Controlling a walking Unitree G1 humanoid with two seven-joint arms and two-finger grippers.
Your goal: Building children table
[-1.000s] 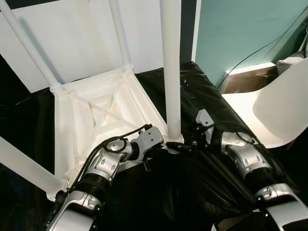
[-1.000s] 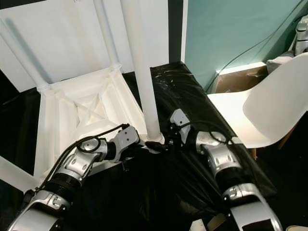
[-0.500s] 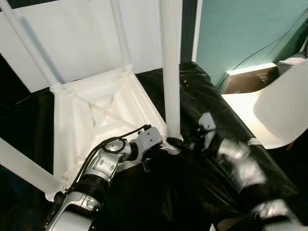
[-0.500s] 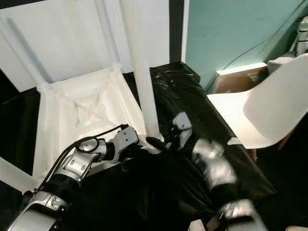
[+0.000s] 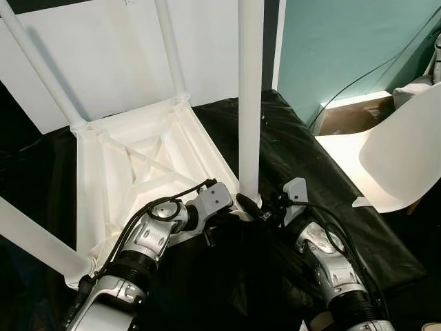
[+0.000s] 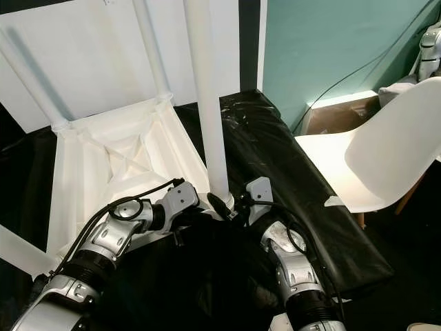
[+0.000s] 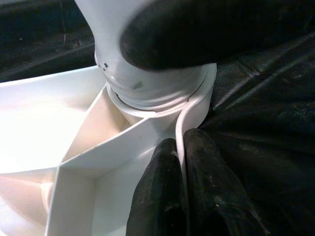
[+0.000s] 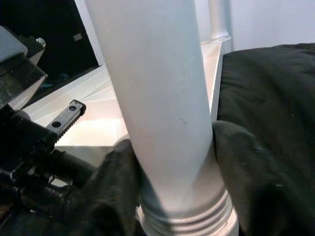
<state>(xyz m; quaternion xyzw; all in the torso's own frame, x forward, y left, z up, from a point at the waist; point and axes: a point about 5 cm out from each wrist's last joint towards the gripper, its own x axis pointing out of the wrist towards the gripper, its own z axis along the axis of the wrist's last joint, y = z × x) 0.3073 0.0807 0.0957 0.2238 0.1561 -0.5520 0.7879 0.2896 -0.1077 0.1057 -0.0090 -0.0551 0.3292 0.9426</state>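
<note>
Table (image 5: 138, 165): it lies upside down on a black sheet (image 5: 331, 186), at 11 o'clock from my grippers, underside ribs facing up.

Progress. Four legs stand in the corner sockets. The near-right leg (image 5: 249, 103) is the one in work; it stands at 12 o'clock, upright in its socket (image 7: 162, 105). In the right wrist view its threaded rings still show above the socket rim, so I judge this leg not fully screwed home. The other three look seated, though their joints are too far off to confirm. Remaining, by my estimate: finish turning this leg, then turn the table upright.

Left gripper (image 7: 181, 194): fingers closed narrow on the thin rim of the tabletop just below the socket, bracing it.

Right gripper (image 6: 222, 205): at the base of the leg, one finger on each side of it. I cannot tell whether the pair is clamped tight.

Containers. None are present. The hollow bays between the underside ribs hold nothing.

A white chair (image 6: 386, 152) stands at 2 o'clock, well apart.
</note>
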